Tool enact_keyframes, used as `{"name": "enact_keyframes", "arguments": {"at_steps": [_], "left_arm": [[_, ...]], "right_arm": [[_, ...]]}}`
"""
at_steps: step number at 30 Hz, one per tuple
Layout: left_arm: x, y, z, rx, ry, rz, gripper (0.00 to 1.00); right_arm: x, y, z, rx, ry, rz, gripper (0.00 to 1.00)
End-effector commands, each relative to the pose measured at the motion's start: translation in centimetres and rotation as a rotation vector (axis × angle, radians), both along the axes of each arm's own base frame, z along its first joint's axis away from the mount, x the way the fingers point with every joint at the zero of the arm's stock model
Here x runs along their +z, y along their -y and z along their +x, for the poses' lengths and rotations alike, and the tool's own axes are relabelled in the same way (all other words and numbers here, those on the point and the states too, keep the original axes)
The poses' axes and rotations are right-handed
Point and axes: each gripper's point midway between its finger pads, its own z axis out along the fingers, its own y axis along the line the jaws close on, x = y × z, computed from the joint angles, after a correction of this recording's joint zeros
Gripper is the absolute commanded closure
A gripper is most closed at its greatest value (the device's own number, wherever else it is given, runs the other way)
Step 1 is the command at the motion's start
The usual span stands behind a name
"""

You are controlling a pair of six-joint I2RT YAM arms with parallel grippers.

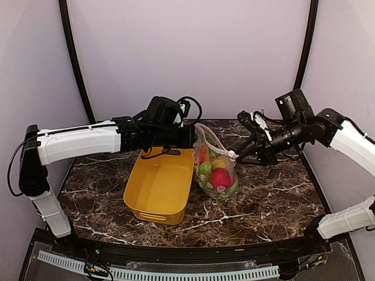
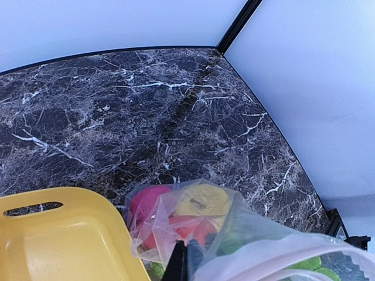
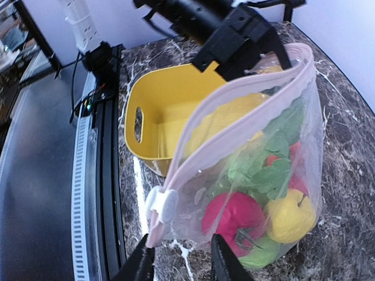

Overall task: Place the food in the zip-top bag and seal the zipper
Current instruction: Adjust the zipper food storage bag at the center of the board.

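The zip-top bag [image 1: 215, 170] stands on the table, holding the food: a red fruit [image 3: 231, 213], a yellow lemon [image 3: 290, 216] and green pieces [image 3: 263, 175]. My left gripper [image 1: 190, 137] is shut on the bag's far top corner; it also shows in the right wrist view [image 3: 246, 41]. In the left wrist view its dark fingers [image 2: 177, 264] pinch the film. The pinkish zipper [image 3: 246, 120] has its two strips apart above a white slider [image 3: 161, 202]. My right gripper [image 3: 181, 263] is open just below the slider, with the strip's end touching its left finger.
A yellow plastic tub [image 1: 158, 187] stands right beside the bag on its left, under my left arm. The dark marble table [image 1: 263, 199] ends at a black rail along the front. Grey walls stand close behind and at both sides.
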Motion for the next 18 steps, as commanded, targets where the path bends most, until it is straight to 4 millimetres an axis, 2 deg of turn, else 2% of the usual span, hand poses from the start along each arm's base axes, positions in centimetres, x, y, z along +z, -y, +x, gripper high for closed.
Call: {"name": "enact_keyframes", "arguments": {"at_steps": [1, 5, 10, 14, 18], "left_arm": [[3.2, -1.4, 0.0, 0.046, 0.043, -0.082, 0.99], [2.6, -2.1, -0.5, 0.049, 0.038, -0.072, 0.99], [2.5, -2.6, -0.9, 0.047, 0.040, -0.068, 0.99], [2.4, -2.7, -1.1, 0.038, 0.048, -0.074, 0.99], [3.0, -2.4, -1.3, 0.008, 0.066, -0.081, 0.95]], "right_arm": [[0.0, -0.6, 2.5, -0.096, 0.039, -0.004, 0.75], [0.4, -0.7, 3.2, -0.115, 0.052, -0.003, 0.83], [1.7, -0.8, 2.4, -0.071, 0.069, 0.020, 1.00], [3.0, -0.3, 1.3, -0.021, 0.092, 0.040, 1.00], [4.6, 1.2, 2.2, -0.046, 0.172, 0.046, 1.00]]}}
